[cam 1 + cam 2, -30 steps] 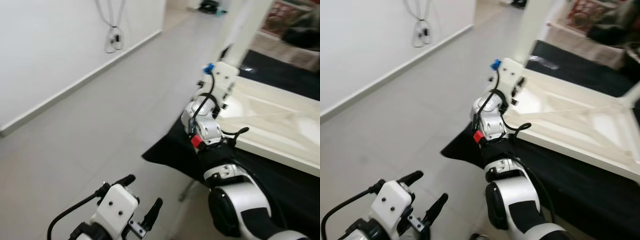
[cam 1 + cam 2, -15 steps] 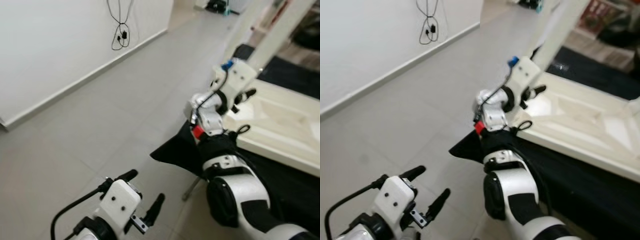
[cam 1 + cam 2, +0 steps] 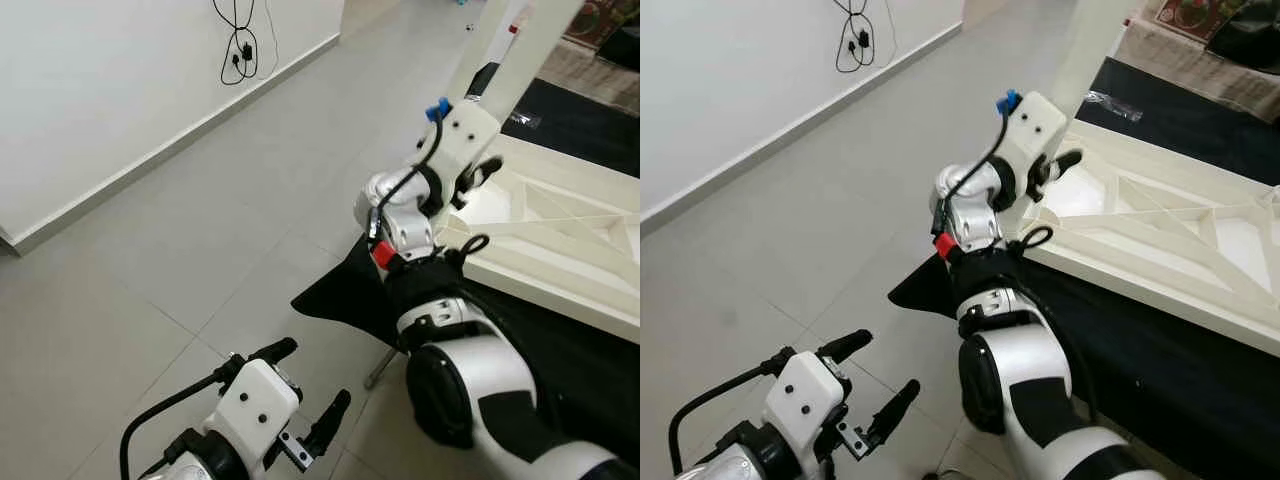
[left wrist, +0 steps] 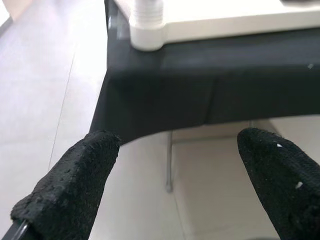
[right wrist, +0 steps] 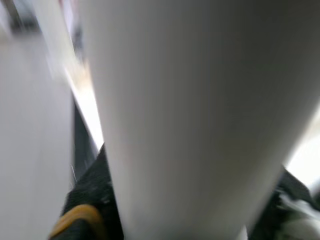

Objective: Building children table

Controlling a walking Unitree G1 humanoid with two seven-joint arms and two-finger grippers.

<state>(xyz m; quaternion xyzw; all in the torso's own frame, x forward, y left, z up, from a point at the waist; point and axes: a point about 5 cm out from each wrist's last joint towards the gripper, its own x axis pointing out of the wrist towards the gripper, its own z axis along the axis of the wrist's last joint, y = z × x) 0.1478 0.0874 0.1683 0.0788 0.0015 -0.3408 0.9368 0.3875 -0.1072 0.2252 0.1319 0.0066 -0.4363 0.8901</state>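
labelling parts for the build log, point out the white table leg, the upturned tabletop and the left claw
white table leg (image 3: 520, 50), left eye view, mid shaft
upturned tabletop (image 3: 1160, 215), right eye view, ribbed underside
left claw (image 4: 175, 180), left wrist view, between its fingertips

The white table leg (image 5: 195, 115) is blurring across the right wrist view (top cut off), hiding the right hand's grip.

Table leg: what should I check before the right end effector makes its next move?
1. Table leg stands at the corner of the upturned tabletop: ok.
2. Leg fully seated in its socket: cannot tell.
3. Right end effector at the leg's base: ok.
4. Tabletop lies on the black cloth: ok.
5. Left end effector open, low over the floor, apart from the work: ok.
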